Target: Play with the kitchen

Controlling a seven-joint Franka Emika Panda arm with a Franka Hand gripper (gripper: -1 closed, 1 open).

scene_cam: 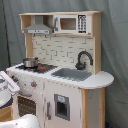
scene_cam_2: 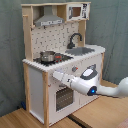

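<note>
Your arm reaches in level, wrist leading.
Your end effector (scene_cam_2: 56,76) points toward the second exterior view's left, the white forearm (scene_cam_2: 107,90) stretching behind it from the right.
</note>
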